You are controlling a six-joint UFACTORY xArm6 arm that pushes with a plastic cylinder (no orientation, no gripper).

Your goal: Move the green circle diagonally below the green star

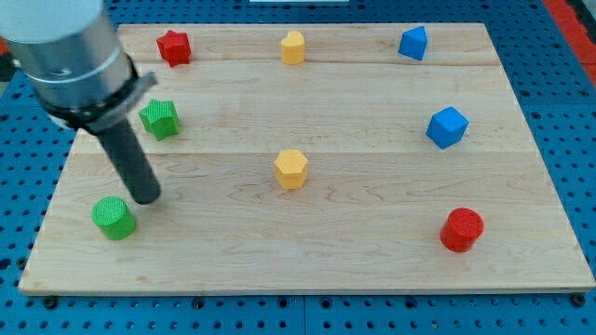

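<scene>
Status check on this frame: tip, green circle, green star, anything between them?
My tip just up-right of green circle, apparently not touching. Green star above, near board's left edge. Nothing between them.

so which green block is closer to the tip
The green circle, at the view's bottom left, just left of my tip. The green star sits farther up.

Dark rod slanting down from upper left, my tip seemingly on the surface

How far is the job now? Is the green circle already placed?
Looks nearly done: the green circle already lies diagonally below the green star, toward the view's lower left. In hand: my tip stands just right of the circle, slightly above it. Left: perhaps only a small adjustment.
</scene>
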